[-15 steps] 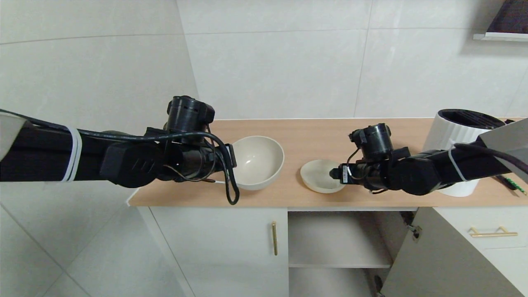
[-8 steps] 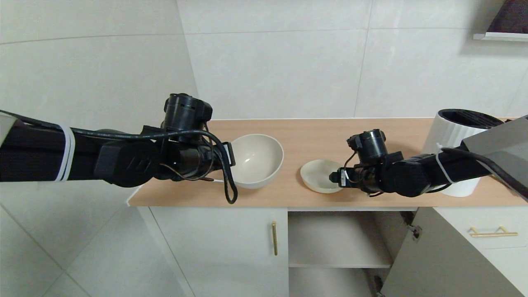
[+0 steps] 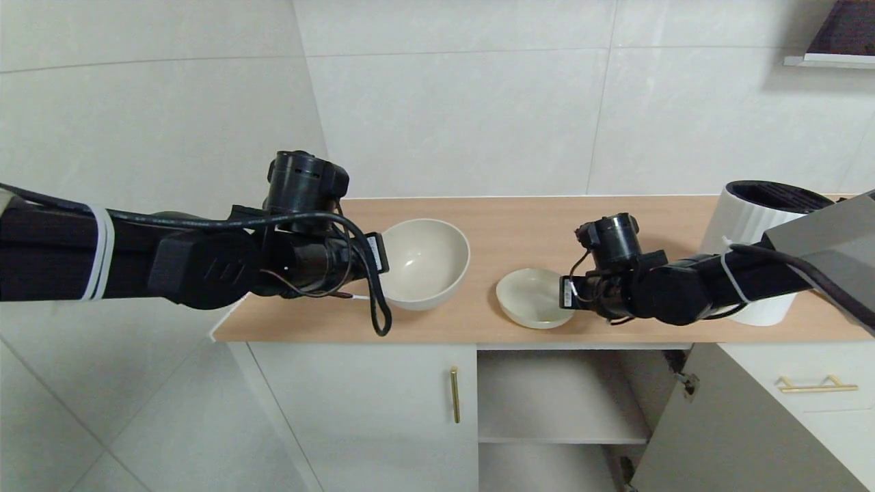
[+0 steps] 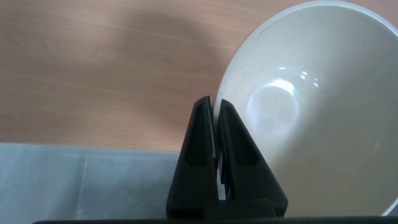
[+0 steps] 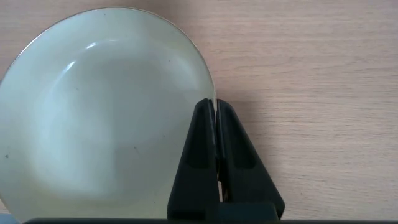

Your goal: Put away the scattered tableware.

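Note:
A large cream bowl (image 3: 425,262) is tilted on the wooden counter (image 3: 519,219), its left rim pinched by my left gripper (image 3: 380,254). In the left wrist view the black fingers (image 4: 200,134) are shut on the bowl (image 4: 311,118) rim. A small pale plate (image 3: 530,296) sits near the counter's front edge, with my right gripper (image 3: 566,294) shut on its right rim. The right wrist view shows the fingers (image 5: 202,137) clamped on the plate (image 5: 106,112) edge.
A white ribbed container (image 3: 759,225) stands at the counter's right end. Below the counter, a cabinet is open with a bare shelf (image 3: 557,424); its door (image 3: 711,424) hangs open to the right. A shut door with a gold handle (image 3: 454,395) is at left.
The right gripper has just closed on the plate's rim, with the plate still on the counter; the left gripper still holds the bowl's rim.

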Controlling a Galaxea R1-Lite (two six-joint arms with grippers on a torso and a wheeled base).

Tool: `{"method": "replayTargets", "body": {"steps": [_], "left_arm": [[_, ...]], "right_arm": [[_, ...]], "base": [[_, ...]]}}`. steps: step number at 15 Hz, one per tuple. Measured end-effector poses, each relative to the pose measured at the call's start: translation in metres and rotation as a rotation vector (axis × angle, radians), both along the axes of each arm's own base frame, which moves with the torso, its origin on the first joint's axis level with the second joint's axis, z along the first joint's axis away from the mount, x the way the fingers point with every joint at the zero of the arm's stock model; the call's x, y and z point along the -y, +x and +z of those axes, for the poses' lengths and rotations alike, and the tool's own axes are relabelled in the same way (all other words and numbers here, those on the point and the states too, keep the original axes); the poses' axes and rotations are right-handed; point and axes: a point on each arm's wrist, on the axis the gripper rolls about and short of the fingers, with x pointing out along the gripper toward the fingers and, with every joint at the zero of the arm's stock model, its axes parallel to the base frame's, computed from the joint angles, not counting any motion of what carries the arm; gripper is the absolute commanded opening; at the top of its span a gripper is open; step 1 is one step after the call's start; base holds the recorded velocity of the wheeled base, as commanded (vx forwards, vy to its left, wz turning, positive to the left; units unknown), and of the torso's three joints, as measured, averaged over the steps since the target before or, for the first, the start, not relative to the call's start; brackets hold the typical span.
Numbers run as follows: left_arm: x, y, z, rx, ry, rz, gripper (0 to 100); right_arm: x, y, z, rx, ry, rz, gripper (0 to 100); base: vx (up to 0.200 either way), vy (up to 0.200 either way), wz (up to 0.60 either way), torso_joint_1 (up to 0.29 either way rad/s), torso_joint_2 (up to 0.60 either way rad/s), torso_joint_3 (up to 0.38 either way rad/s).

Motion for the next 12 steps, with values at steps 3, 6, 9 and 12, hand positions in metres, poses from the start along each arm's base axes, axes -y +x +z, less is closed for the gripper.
{"method": "replayTargets", "body": {"steps": [3,6,9,12], "left_arm": [[0.0,-0.001,0.001,0.001,0.002,-0.002,0],[0.0,-0.01,-0.006,-0.028,0.024,-0.012,0],[-0.006,-0.027,-0.006,-0.041,0.038,-0.028,0],[-0.007,-0.043,-0.006,-0.052,0.043,-0.048,0]], "right_arm": [[0.001,0.0,0.002,0.003,0.014,-0.009,0],[0.003,-0.007,0.016,0.021,0.034,-0.011,0],[0.011,-0.029,0.039,0.035,0.084,0.047,0],[0.02,-0.06,0.054,0.018,0.119,0.124,0]], "base": [[0.0,0.0,0.0,0.0,0.0,0.0],[0.0,0.0,0.0,0.0,0.0,0.0],[0.0,0.0,0.0,0.0,0.0,0.0],[0.0,0.0,0.0,0.0,0.0,0.0]]}}
